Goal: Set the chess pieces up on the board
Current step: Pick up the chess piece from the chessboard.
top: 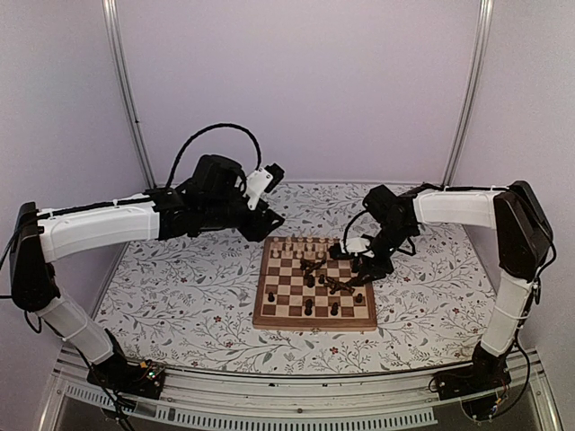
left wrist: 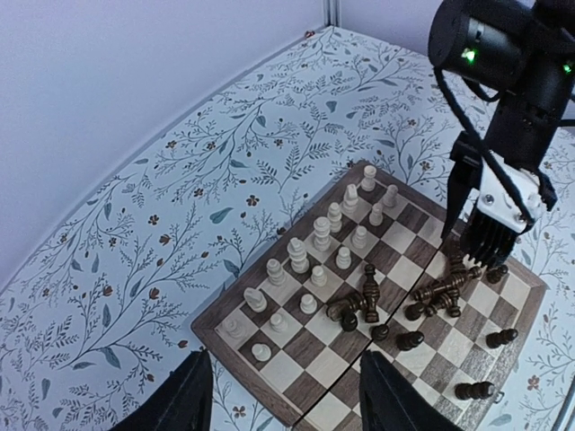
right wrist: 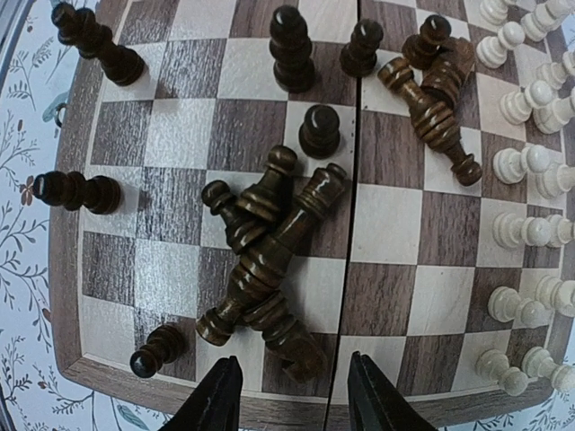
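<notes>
The chess pieces (top: 310,280) are all on the board (top: 287,317), which lies about midway across the floral table (top: 180,287). The right gripper (right wrist: 292,377) hangs over the board's right edge. Its jaws stand well apart with nothing between them, and they touch no piece. Just beneath that gap, inside the right rim and hard against the centre seam, lies a heap of dark pieces (right wrist: 269,247), several of them crossed over one another on their sides. A smaller tangle (right wrist: 436,85) lies farther toward the board's middle, on the far side of the seam. Three dark pieces stand upright beside the seam (right wrist: 319,130). Single ones stand upright toward the near edge (right wrist: 76,191), one of them close to the near-right corner. The cream pieces (left wrist: 314,251) stand upright in two rows along the far edge, taller figures behind and small pawns in front. They are pale turned wood; the dark set is glossy brown-black. The left gripper (left wrist: 286,373) hovers above the table near the board's far-left corner, its jaws spread and empty, well apart from every piece.
</notes>
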Available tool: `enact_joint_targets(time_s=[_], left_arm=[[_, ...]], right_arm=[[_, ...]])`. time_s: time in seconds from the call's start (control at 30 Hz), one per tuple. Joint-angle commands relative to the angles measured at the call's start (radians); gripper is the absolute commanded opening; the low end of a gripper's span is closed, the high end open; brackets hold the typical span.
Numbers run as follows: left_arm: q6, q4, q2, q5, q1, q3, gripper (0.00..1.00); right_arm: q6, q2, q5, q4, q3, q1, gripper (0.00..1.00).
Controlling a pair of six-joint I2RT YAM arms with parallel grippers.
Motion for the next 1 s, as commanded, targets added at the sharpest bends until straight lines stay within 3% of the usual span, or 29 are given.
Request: enact_joint_targets(time_s=[0.0,0.47,0.77,0.97], left_arm=[[0.012,-0.004,0.019,0.011,0.002,0.024,0.58],[0.014,-0.009,0.036,0.029,0.001,0.029,0.58],[0.015,-0.012,0.047,0.033,0.002,0.031,0.58],[0.015,-0.016,0.054,0.037,0.002,0.033,0.58]], right_arm=[[-0.049,0.043,0.022,-0.024,0.023,0.006,0.43],[-0.081,0.067,0.061,-0.002,-0.014,0.047,0.43],[-0.076,0.068,0.076,0.006,-0.026,0.05,0.27],[-0.084,0.013,0.079,-0.042,-0.012,0.063,0.24]])
